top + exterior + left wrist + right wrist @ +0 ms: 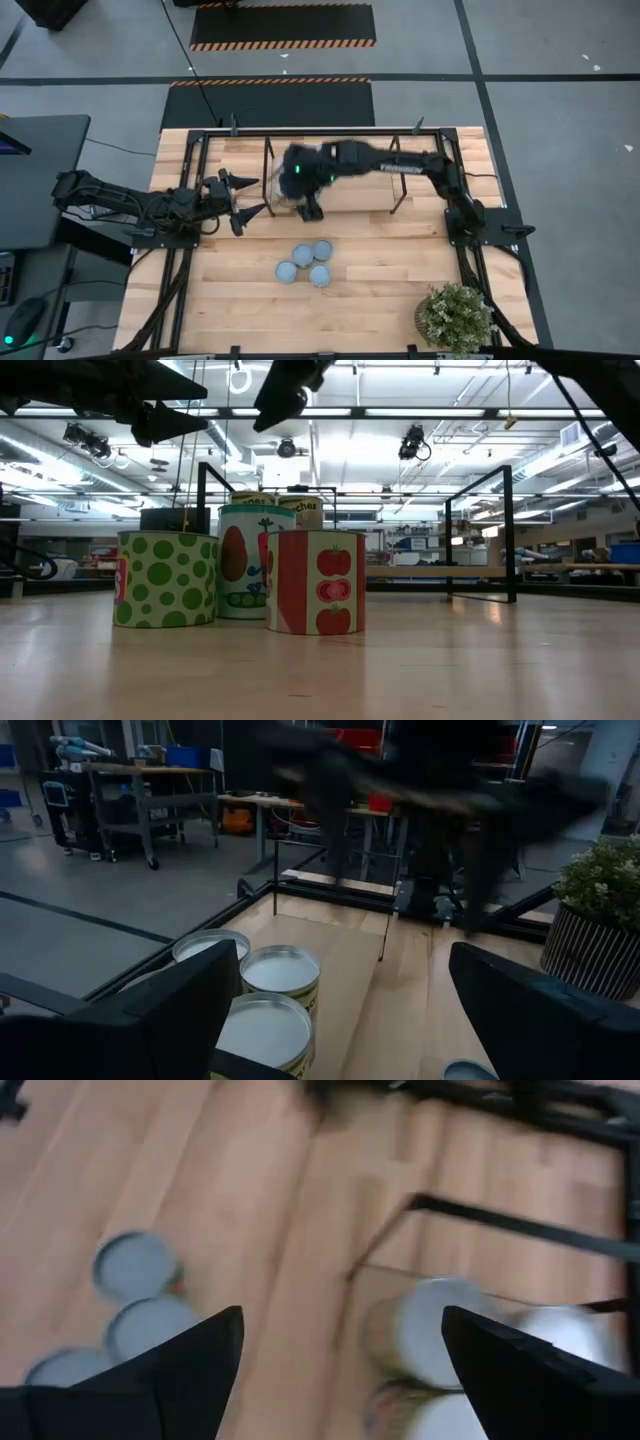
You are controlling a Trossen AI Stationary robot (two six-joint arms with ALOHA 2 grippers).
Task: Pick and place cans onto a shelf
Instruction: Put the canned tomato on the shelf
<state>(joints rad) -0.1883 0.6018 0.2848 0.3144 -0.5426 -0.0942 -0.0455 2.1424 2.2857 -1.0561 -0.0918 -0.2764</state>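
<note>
Four cans (305,263) stand close together on the counter (400,270), near the shelf (400,190). Both the left gripper (243,200) and the right gripper (310,212) have wide, empty fingers. Descending on one can might knock its touching neighbours.

Four upright cans (304,262) cluster on the table's middle; more cans (420,1330) stand inside the shelf (400,190).

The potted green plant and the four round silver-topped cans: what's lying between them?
Nothing: the high view shows only bare wooden table between plant and cans.
</note>
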